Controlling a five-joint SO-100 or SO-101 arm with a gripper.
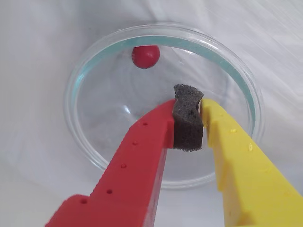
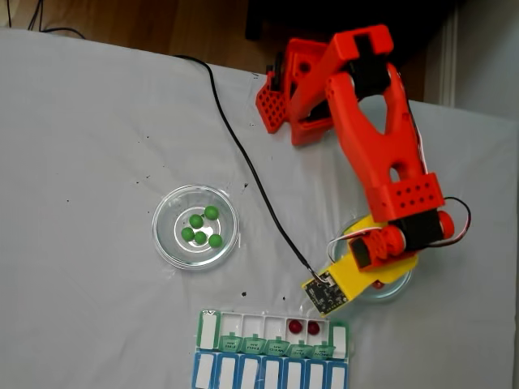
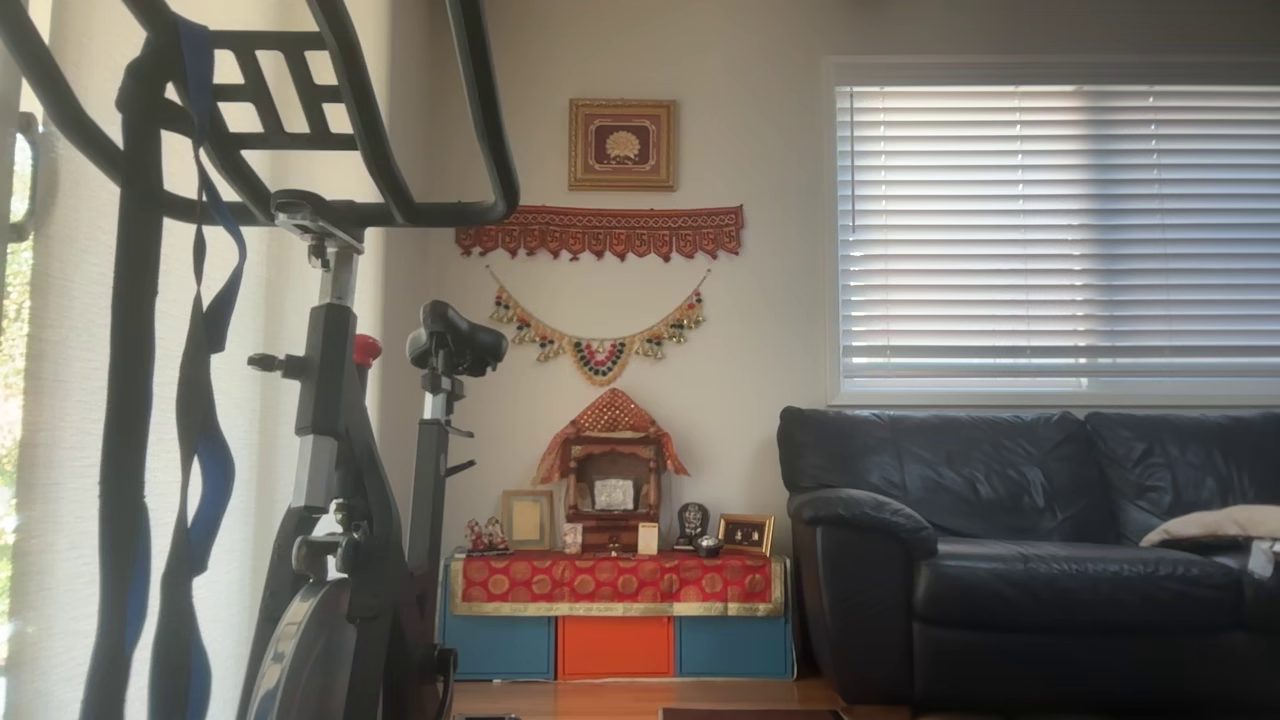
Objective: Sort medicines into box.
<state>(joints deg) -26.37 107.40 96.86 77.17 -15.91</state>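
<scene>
red medicine (image 1: pixel 145 56) in wrist view, green medicines (image 2: pixel 200 228) fixed view, tool (image 1: pixel 188 124) pinched on foam pad (image 1: pixel 188 124)

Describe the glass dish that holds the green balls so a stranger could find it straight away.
In the fixed view, start at the white tablecloth and look left of the red arm. The round clear dish sits above the pill box. It holds five green balls; the other dish lies under the gripper.
</scene>
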